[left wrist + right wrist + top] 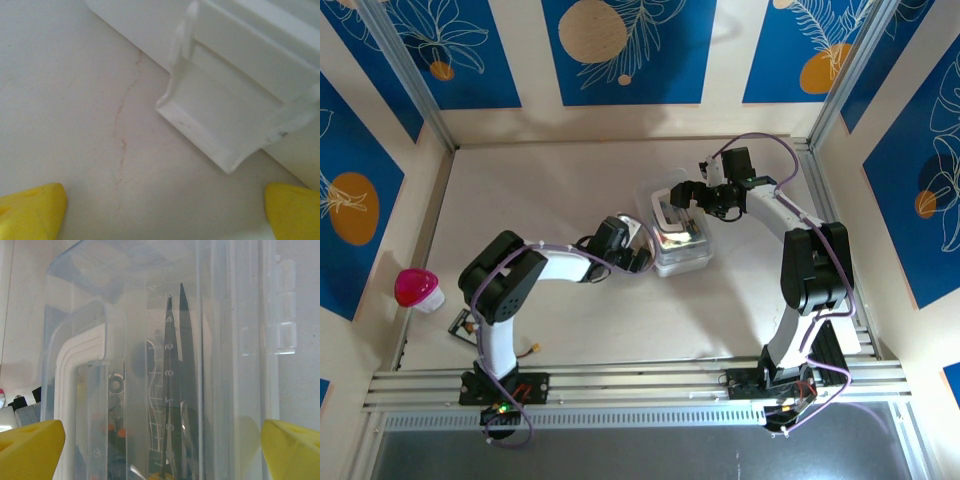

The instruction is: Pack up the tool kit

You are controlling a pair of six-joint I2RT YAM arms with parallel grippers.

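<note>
Right wrist: pliers (181,365) inside clear tool kit (125,300), just ahead.
Left wrist: white latch (215,115) just ahead.
Grippers: left gripper (160,210) and right gripper (160,445) spread wide, empty.

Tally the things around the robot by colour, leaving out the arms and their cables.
Clear: 1, the tool kit
Pink: 1, the ball at the left edge
Black: 1, the flat card with orange marks
Total: 3
</note>
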